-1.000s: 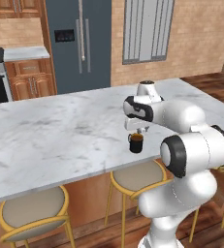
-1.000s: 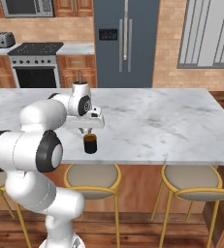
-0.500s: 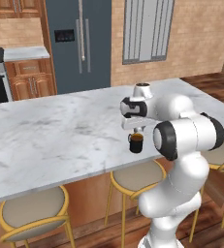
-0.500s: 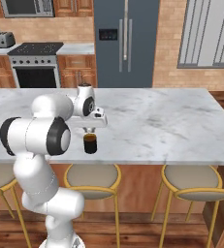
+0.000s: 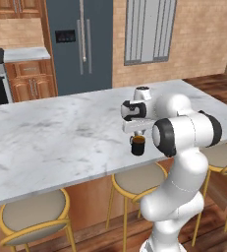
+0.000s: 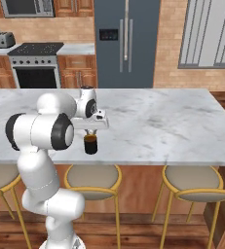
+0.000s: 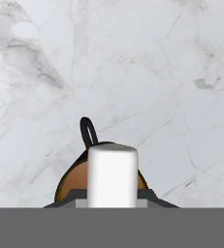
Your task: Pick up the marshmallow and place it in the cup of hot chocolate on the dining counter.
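The gripper [image 7: 112,203] hung directly above the cup of hot chocolate [image 5: 138,144], which stood on the dining counter [image 5: 51,142] near its front edge, over a tan stool [image 5: 137,179]. In the hand view the jaws were pinching the marshmallow [image 7: 112,177], a white block held upright between them, with the brown liquid of the cup [image 7: 70,180] showing on either side of it and the cup's thin black handle curling out toward the top of that picture. That view alone showed the marshmallow and its place over the cup's mouth.

The two base views gave what the hand view could not: the white arm bent over the bench, the hand [image 6: 89,124] level and just above the mug [image 6: 90,144], not touching its rim as far as could be told. From the left the arm's elbow covered the bench to the right of the cup; from the right the cup stood clear with bare marble beside it. Behind the bench stood a dark refrigerator [image 6: 125,44] and a stove [image 6: 35,65].
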{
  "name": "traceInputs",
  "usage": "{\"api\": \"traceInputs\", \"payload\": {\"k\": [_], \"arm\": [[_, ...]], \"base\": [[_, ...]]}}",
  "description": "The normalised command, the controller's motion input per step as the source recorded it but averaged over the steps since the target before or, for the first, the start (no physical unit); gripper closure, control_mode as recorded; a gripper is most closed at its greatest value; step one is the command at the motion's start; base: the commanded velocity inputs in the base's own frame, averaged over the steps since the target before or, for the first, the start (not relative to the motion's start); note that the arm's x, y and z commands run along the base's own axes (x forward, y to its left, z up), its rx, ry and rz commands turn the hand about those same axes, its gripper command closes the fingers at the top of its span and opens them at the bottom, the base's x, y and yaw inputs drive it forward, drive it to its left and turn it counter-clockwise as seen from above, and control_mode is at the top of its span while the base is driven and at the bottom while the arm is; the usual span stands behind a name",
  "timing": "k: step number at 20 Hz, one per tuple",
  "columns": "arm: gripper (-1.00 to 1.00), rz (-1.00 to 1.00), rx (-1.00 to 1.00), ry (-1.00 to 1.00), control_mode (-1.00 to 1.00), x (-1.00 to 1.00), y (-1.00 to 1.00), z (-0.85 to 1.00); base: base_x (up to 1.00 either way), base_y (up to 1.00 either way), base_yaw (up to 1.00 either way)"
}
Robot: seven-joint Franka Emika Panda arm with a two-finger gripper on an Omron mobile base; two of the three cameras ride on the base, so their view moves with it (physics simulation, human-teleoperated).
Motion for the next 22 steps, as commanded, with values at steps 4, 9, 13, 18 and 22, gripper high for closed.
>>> {"api": "traceInputs", "payload": {"k": [4, 9, 13, 18, 22], "arm": [[1.00, 0.00, 0.01, 0.00, -1.00, -0.08, 0.00, -0.06], [1.00, 0.00, 0.01, -0.03, -1.00, -0.19, 0.00, -0.03], [1.00, 0.00, 0.00, 0.00, -1.00, 0.00, 0.00, -0.08], [1.00, 0.00, 0.02, 0.00, -1.00, 0.00, 0.00, -0.07], [-1.00, 0.00, 0.00, 0.00, -1.00, 0.00, 0.03, -0.08]], "base": [[0.00, 0.00, 0.00], [0.00, 0.00, 0.00], [0.00, 0.00, 0.00], [0.00, 0.00, 0.00], [0.00, 0.00, 0.00]]}}
